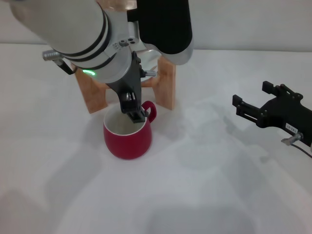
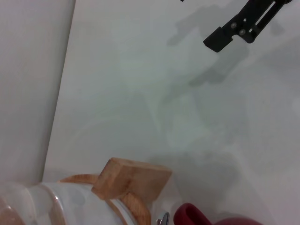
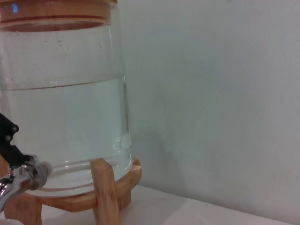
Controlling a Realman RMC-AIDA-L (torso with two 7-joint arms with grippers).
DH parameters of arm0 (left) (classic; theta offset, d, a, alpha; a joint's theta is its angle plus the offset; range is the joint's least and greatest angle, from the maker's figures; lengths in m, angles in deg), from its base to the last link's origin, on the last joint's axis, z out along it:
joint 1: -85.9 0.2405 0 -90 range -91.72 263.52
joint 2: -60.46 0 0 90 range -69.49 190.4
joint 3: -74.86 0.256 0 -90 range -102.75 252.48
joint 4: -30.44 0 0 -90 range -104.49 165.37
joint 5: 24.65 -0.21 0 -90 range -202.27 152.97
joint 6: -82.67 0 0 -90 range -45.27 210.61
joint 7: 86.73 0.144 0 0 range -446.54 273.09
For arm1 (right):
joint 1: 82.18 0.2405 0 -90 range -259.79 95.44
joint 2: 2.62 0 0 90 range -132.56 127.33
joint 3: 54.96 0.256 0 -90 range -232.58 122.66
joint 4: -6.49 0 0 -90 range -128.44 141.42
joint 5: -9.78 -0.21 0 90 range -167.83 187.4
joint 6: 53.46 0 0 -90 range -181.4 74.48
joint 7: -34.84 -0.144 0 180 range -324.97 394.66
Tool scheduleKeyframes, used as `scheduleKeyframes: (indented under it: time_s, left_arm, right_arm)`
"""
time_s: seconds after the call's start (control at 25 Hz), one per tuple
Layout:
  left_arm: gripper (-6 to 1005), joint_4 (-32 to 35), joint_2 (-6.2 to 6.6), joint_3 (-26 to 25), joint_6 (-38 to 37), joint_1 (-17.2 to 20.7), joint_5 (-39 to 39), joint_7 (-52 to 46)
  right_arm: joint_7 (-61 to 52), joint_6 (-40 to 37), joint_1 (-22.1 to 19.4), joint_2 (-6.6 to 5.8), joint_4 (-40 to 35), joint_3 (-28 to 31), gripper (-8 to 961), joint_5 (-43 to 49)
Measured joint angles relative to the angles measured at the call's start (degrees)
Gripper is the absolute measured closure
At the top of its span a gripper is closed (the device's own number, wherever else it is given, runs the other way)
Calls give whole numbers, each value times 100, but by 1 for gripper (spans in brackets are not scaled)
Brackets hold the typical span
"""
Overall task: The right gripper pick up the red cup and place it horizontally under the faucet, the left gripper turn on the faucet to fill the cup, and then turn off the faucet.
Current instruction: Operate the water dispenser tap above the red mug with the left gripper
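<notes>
The red cup (image 1: pixel 127 136) stands upright on the white table (image 1: pixel 204 195), in front of the wooden stand, with its handle toward the stand. My left gripper (image 1: pixel 135 111) reaches down over the cup's far rim at the faucet (image 1: pixel 150 73). Its fingers are wide apart, and they hide the lever. In the right wrist view the chrome faucet (image 3: pixel 21 177) sticks out of the water jar (image 3: pixel 65 103) with a black finger (image 3: pixel 7 138) on top of it. My right gripper (image 1: pixel 252 96) hovers far to the right, open and holding nothing. I see no water stream.
The clear jar, more than half full, sits on a wooden stand (image 1: pixel 166 87) at the back of the table, against a pale wall. In the left wrist view I see a stand leg (image 2: pixel 133 180), the cup's handle (image 2: pixel 191 216) and the right gripper (image 2: pixel 234 28).
</notes>
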Motion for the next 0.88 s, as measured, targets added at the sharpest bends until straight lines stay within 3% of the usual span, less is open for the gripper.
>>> scheduleKeyframes:
  time_s: [0.88]
  left_arm:
    - [110, 28, -6, 197, -105, -4, -246, -74]
  right_arm:
    - [0, 0, 9, -4, 0, 0, 84, 0]
